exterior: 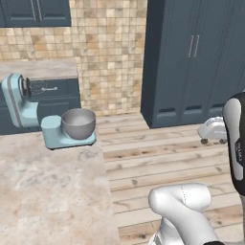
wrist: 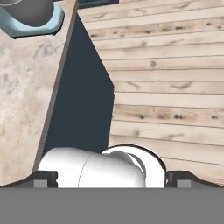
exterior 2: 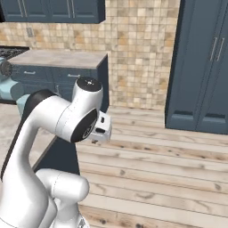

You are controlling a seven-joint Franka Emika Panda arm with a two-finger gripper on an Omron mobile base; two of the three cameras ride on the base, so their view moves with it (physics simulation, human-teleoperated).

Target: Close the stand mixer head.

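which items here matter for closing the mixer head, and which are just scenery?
Job:
- stand mixer head, tilted back on its hinge, open
- gripper, finger tips spread wide, far from the mixer

Just there:
- steel mixing bowl on the mixer base
- stone counter
- tall dark cabinets
- plank floor

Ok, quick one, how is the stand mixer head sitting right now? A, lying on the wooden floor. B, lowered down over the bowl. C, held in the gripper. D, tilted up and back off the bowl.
D: in the left base view the stand mixer head leans up and back on its neck, and the grey mixing bowl on the pale-blue base stands uncovered.
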